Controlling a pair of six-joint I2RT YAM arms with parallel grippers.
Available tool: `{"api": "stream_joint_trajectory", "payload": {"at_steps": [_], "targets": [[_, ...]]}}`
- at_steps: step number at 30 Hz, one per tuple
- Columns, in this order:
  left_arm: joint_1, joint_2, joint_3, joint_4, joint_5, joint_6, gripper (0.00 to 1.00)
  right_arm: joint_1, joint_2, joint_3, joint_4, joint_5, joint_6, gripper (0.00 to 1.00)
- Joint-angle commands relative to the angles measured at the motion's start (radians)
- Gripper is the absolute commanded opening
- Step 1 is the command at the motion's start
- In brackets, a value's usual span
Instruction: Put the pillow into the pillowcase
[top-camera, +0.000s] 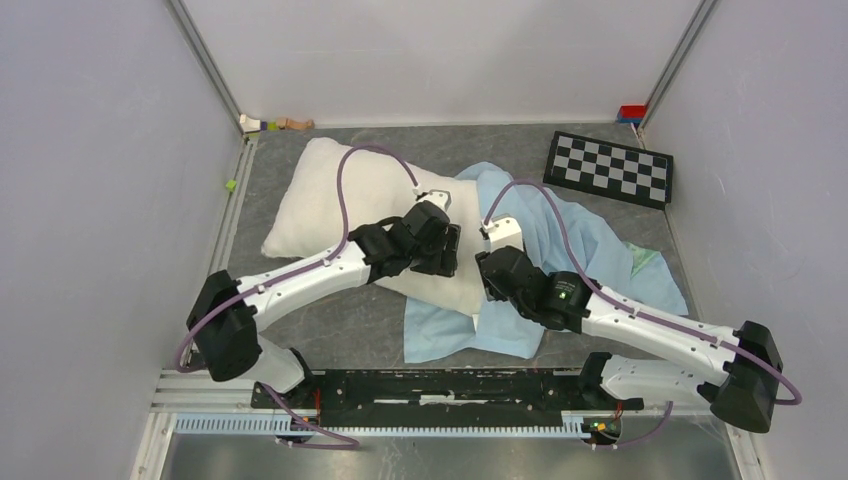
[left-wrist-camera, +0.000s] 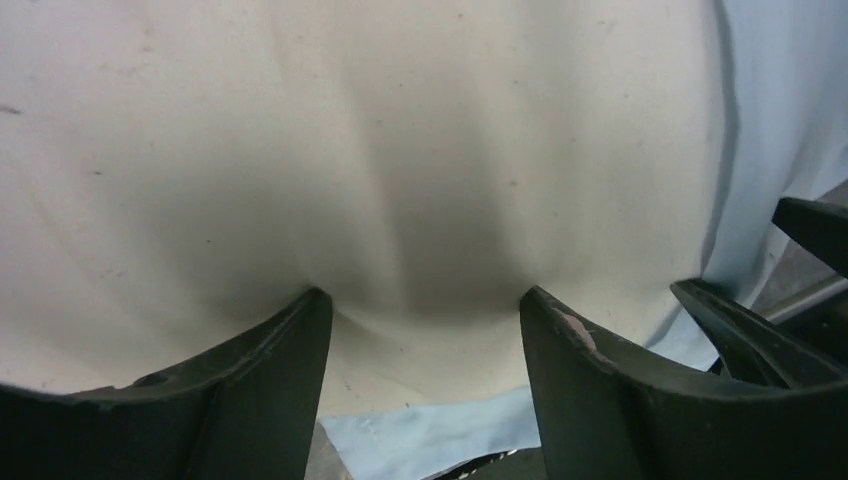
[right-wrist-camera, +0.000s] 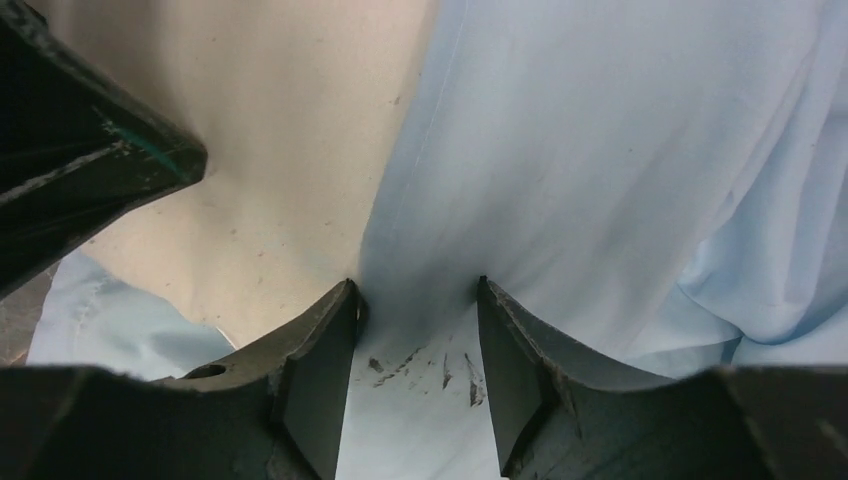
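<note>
- The plump, off-white rectangular fabric pillow (top-camera: 320, 200), soft and faintly specked, lies slantwise on the grey mottled table (top-camera: 330, 325).
- The limp, wrinkled light-blue cloth pillowcase (top-camera: 590, 250) spreads right of the pillow and laps under its near end.
- Left jaws stand apart, tips dented into the pillow.
- Right jaws stand apart, tips pressing the pillowcase at the pillow's edge.
- A stiff black-and-white checkered board (top-camera: 610, 168) lies far right of the pillow.

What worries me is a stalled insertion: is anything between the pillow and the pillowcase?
Nothing foreign shows. The pillow lies with its near end on the pillowcase, whose edge meets its right side. Only the left gripper, pressed into the pillow, and the right gripper, on the fabric, crowd that spot.
</note>
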Motion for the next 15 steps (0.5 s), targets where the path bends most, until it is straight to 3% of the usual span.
{"api": "stream_joint_trajectory", "payload": {"at_steps": [1, 5, 9, 15], "targets": [[0.002, 0.042, 0.011, 0.089, -0.001, -0.032, 0.66, 0.003, -0.008, 0.012, -0.004, 0.084, 0.026, 0.46], [0.022, 0.054, -0.011, 0.128, 0.028, -0.061, 0.32, 0.008, -0.011, 0.053, -0.053, 0.124, 0.025, 0.18], [0.046, 0.063, 0.003, 0.140, 0.060, -0.072, 0.06, 0.044, -0.006, 0.147, -0.108, 0.132, 0.006, 0.02], [0.066, 0.079, 0.093, 0.137, 0.099, -0.096, 0.02, 0.142, 0.035, 0.258, -0.089, 0.050, -0.059, 0.00]]}}
